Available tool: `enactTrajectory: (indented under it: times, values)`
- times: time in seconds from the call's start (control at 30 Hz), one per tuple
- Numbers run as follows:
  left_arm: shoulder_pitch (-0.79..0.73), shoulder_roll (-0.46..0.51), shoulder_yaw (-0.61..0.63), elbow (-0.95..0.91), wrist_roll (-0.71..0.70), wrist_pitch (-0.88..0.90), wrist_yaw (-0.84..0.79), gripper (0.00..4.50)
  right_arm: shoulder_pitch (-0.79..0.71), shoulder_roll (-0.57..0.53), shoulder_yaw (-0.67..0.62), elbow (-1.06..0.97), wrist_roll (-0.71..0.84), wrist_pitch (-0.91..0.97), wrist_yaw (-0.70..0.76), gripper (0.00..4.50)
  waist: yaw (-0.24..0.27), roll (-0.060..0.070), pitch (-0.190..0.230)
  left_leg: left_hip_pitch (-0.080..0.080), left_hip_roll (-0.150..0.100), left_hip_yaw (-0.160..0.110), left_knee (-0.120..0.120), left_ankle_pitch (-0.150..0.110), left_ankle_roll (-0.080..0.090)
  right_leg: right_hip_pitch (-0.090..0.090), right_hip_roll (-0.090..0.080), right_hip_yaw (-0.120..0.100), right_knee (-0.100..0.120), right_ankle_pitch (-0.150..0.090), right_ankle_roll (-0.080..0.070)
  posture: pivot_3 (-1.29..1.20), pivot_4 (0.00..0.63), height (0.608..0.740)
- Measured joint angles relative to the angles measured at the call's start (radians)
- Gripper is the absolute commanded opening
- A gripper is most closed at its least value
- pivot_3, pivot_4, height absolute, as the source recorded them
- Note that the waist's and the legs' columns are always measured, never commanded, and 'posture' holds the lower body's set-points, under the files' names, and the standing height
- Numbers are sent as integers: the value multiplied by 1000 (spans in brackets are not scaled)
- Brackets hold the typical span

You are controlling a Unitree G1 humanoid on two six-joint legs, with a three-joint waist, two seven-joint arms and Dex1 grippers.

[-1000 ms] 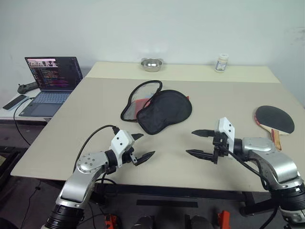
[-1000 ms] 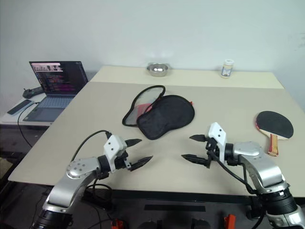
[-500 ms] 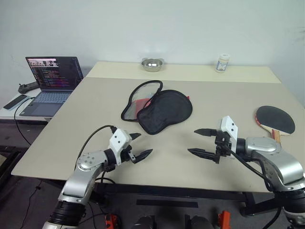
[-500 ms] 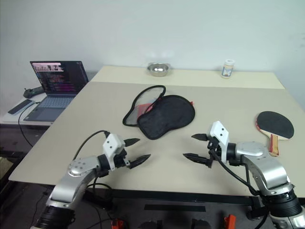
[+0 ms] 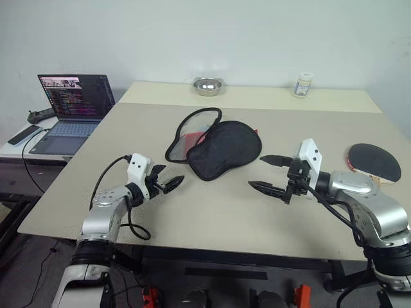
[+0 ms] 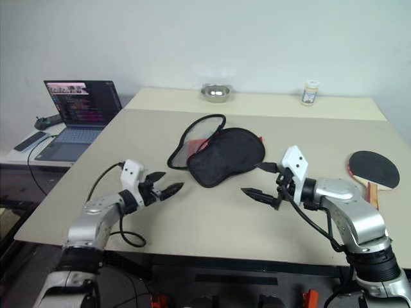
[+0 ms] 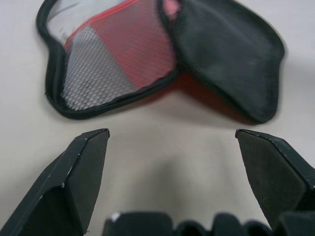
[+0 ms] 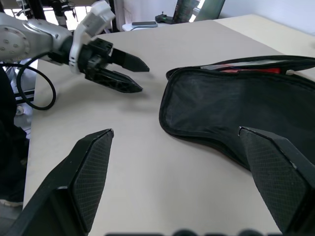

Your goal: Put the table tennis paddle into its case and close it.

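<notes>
Case (image 5: pixel 215 145) unzipped on table (image 5: pixel 212 212); paddle (image 5: pixel 374 160) well apart.
Left gripper (image 5: pixel 166 180) and right gripper (image 5: pixel 266 173) spread wide, both empty.

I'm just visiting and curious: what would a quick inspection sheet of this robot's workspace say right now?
Surface: beige table, bare near the front edge.
Job's things: black case lies unzipped mid-table, red lining showing; paddle lies apart at the table's right edge.
Clutter: metal bowl and small jar at the far edge.
Grippers: left tool and right tool both open, empty, near the case.
Cables: black cable loops from the left arm.
Surroundings: open laptop on a side desk; white wall.
</notes>
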State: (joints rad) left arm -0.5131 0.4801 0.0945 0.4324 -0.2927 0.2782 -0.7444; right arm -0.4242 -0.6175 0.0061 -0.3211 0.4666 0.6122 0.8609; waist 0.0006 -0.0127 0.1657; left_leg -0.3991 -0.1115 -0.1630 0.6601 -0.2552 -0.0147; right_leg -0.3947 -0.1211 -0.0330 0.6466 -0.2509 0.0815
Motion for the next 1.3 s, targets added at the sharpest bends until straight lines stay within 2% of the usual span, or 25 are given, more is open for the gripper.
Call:
enactTrajectory:
  times: [0.13, 0.6, 0.7, 0.9, 1.07, 1.3]
  values:
    - [-74, -35, -11, 94, 2, -1, -24, 4500, 6, 2, -6, -1, -2, -8, -21, 4460, -2, 0, 0, 0, 0, 0, 0, 0, 0, 0, 0, 0, 0, 0, 0, 0, 150, 740]
    - [-145, -87, -35, 149, 2, 58, -97, 4500, 44, 4, -22, -37, -1, -14, -65, 4460, -4, 0, 0, 0, 0, 0, 0, 0, 0, 0, 0, 0, 1, 0, 0, 0, 150, 740]
    - [-153, -107, -48, 149, 2, 90, -101, 3922, 49, 4, -23, -37, -1, -15, -73, 4500, -4, 0, 0, 0, 0, 0, 0, 0, 0, 0, 0, 0, 1, 0, 0, 0, 150, 740]
    - [-169, -155, -49, 147, -1, 168, -90, 1930, 53, 7, -23, -37, -1, -17, -78, 4500, -5, 0, 0, 0, 0, 0, 1, 0, 0, 0, 0, 0, 1, 0, 0, 0, 150, 740]
    - [-169, -202, -47, 103, -22, 252, -68, 72, 54, 8, -23, -37, -1, -18, -85, 4500, -5, 0, 0, 0, 0, 0, 1, 0, 0, 0, 0, 0, 1, 0, 0, 0, 150, 740]
    - [-169, -277, -50, 66, -40, 306, -47, 27, 60, 6, -23, -39, -1, -18, -92, 4500, -4, 0, 0, 0, 0, 1, 1, 0, 0, 0, 0, 0, 1, 0, 0, 0, 150, 740]
